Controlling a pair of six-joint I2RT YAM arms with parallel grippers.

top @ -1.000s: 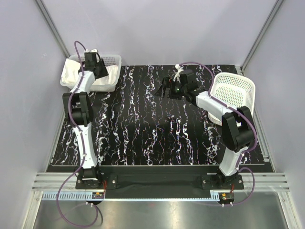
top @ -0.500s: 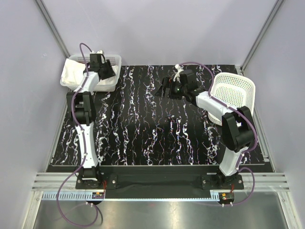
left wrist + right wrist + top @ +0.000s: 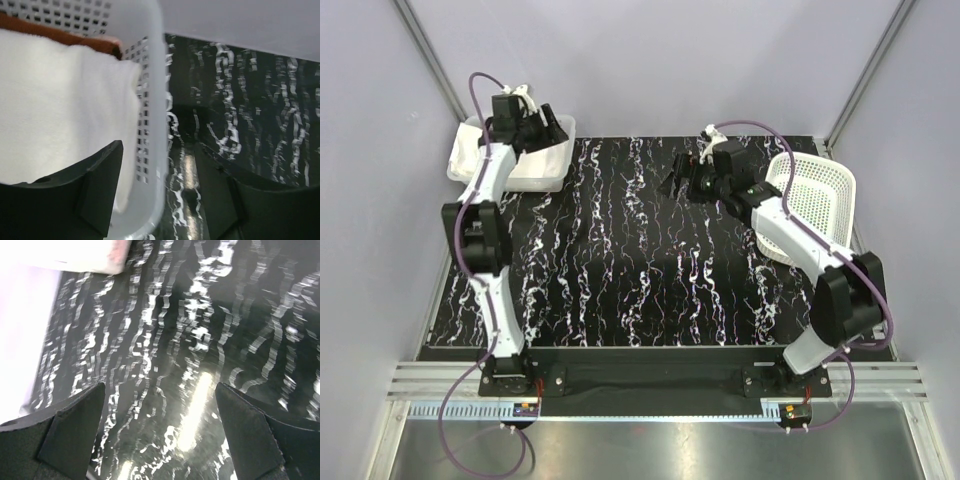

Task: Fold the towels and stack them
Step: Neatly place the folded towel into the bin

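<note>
Towels: the white towel point(image 3: 60, 100) lies uppermost in the left basket point(image 3: 152, 100). The rust-brown towel point(image 3: 45, 31) is seen beneath it at the far wall, with a sliver of the pale pink towel point(image 3: 107, 39) beside it.
Left gripper point(image 3: 160, 200): held above the basket's wall, jaws parted, one finger over the cloth and one outside. Nothing is gripped.
Right gripper point(image 3: 160, 435): jaws spread wide and empty over the marbled mat point(image 3: 190, 340). It is judged to be kept clear of the pile.
Second basket point(image 3: 815, 190): standing flat at the mat's right side.
Stage: stacking is judged complete or nearly so.
</note>
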